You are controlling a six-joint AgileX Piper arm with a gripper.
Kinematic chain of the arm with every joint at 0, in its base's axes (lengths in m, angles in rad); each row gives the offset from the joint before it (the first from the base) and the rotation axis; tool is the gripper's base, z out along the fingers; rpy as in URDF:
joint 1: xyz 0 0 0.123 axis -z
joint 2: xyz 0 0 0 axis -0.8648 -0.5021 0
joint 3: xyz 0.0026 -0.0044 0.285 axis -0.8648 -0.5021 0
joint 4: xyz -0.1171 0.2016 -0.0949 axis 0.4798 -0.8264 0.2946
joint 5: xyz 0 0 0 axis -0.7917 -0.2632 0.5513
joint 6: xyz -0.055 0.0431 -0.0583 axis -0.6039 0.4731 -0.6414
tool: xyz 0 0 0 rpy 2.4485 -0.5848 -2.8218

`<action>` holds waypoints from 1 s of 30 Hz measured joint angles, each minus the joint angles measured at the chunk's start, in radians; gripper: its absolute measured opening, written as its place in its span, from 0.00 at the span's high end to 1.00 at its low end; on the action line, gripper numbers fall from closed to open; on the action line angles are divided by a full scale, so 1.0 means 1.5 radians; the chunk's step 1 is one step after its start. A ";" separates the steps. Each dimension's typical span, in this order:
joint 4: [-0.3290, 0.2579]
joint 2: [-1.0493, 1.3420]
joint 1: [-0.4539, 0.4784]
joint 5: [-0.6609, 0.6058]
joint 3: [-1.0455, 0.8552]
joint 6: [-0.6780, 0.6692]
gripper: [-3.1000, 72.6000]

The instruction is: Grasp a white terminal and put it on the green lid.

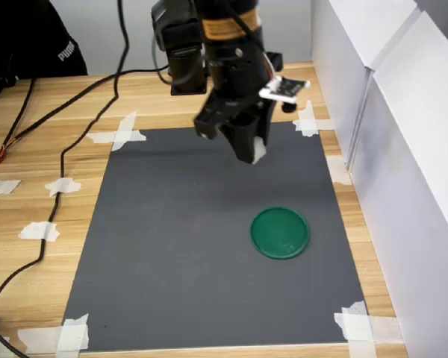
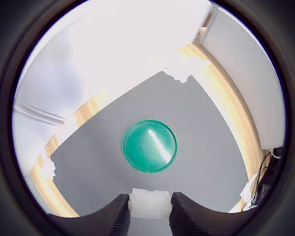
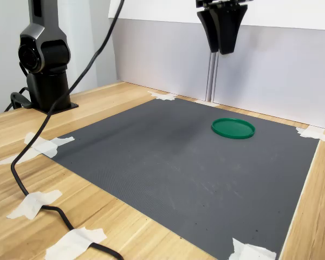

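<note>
The green lid lies flat on the dark grey mat; it also shows in the wrist view and in the second exterior view. My gripper hangs well above the mat, behind the lid in the first exterior view. Its black fingers are shut on the white terminal, a small white block clamped between the pads. A bit of that white terminal peeks out at the fingertips. In the second exterior view the gripper is high above the lid and the terminal is hidden.
White panels wall off the first exterior view's right side. Black cables trail over the wooden table on the first exterior view's left. Tape scraps pin the mat's corners. The arm's base stands at the second exterior view's left.
</note>
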 joint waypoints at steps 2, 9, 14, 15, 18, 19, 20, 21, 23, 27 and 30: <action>0.000 -0.026 -0.005 0.025 0.000 0.010 0.55; 0.012 -0.101 -0.006 0.106 0.000 0.020 0.55; 0.014 -0.126 -0.008 0.153 -0.022 0.014 0.55; 0.014 -0.126 -0.011 0.162 -0.032 0.011 0.55; 0.017 -0.127 -0.024 0.187 -0.064 -0.002 0.55; 0.017 -0.128 -0.027 0.195 -0.072 -0.005 0.55; 0.017 -0.130 -0.031 0.201 -0.081 -0.006 0.55; 0.017 -0.130 -0.034 0.204 -0.087 -0.006 0.55; 0.023 -0.131 -0.036 0.209 -0.092 -0.002 0.55; 0.049 -0.131 -0.036 0.222 -0.094 0.016 0.55; 0.052 -0.132 -0.036 0.224 -0.094 0.016 0.55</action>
